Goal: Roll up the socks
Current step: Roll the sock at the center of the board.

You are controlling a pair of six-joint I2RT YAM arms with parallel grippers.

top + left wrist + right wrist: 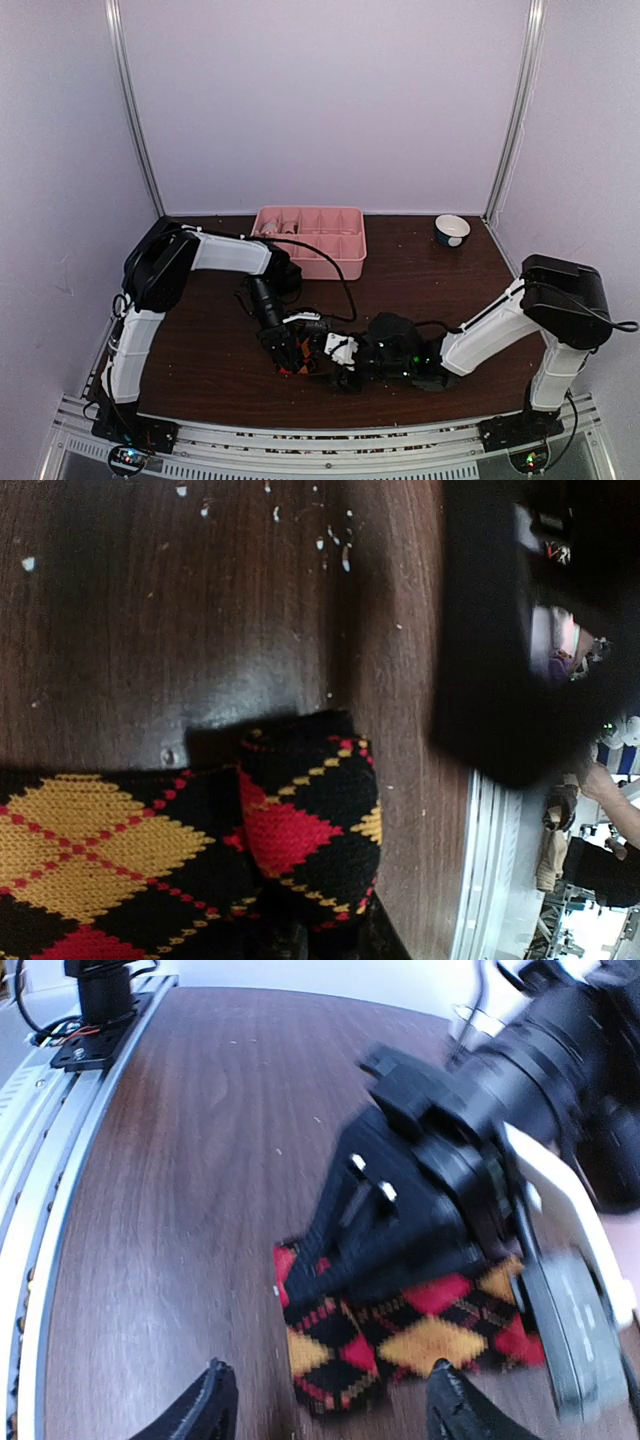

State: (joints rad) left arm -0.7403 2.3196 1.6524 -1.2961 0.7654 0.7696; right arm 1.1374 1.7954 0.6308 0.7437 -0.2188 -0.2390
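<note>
A black argyle sock (400,1335) with red and yellow diamonds lies flat on the dark wooden table near its front edge. One end is folded over into a small roll (310,820). My left gripper (320,945) comes down on that rolled end and is shut on it; its black body (400,1220) covers part of the sock in the right wrist view. My right gripper (330,1410) hovers open just in front of the sock's folded end, with nothing between its fingertips (210,1405). From above, both grippers meet over the sock (292,368).
A pink compartment tray (340,262) stands at the back of the table, and a small bowl (452,230) at the back right. A metal rail (40,1210) runs along the table's near edge, close to the sock.
</note>
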